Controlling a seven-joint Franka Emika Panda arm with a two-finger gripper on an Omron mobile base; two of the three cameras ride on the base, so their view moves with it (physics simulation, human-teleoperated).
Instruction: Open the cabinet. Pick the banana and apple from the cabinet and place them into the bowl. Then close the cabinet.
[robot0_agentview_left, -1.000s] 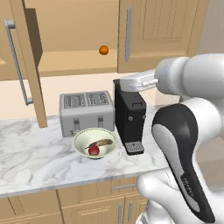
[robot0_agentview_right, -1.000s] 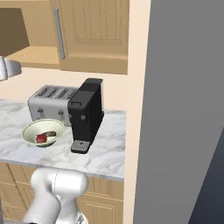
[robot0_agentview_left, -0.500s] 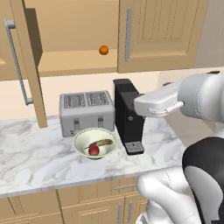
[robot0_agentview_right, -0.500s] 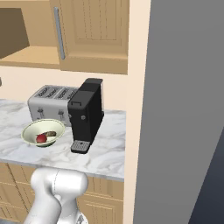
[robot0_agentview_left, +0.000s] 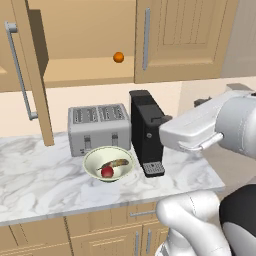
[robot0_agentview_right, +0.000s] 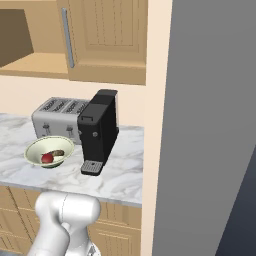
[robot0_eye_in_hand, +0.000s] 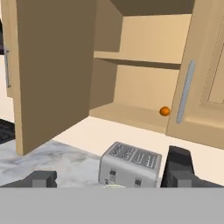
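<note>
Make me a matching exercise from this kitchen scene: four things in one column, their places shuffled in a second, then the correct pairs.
Things:
1. apple
2. orange ball
3. toaster
4. coffee machine

Places:
A. on the cabinet's lower shelf, beside the closed right door
B. on the counter, right of the toaster
C. in the bowl, next to the banana
D. on the counter, behind the bowl

Pairs: 1-C, 2-A, 3-D, 4-B
</note>
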